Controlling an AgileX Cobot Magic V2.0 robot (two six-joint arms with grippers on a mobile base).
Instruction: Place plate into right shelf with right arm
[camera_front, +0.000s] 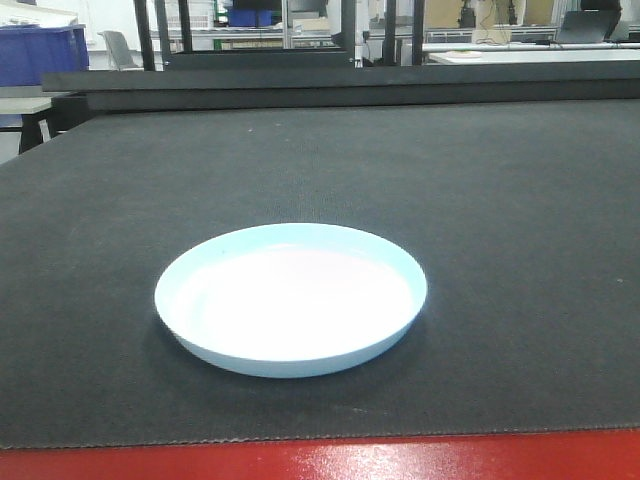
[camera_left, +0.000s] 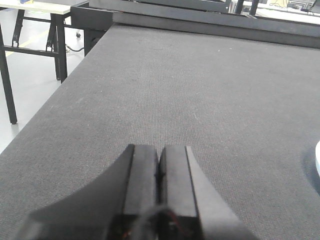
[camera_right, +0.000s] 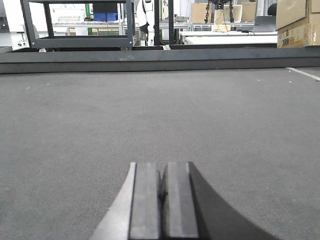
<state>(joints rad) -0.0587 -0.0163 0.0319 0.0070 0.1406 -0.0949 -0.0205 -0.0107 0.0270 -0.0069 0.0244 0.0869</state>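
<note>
Dark grey matting (camera_front: 500, 200) covers the red-edged table (camera_front: 320, 462), and the plate (camera_front: 290, 298) lies flat on it, low and centre in the front view (a sliver shows at the left wrist view's right edge). Left gripper (camera_left: 159, 152) and right gripper (camera_right: 163, 170) each hang over bare matting, fingers pressed together on nothing.

Bright overhead light, plate (camera_front: 290, 298) centre overexposed, backgrounds soft
</note>
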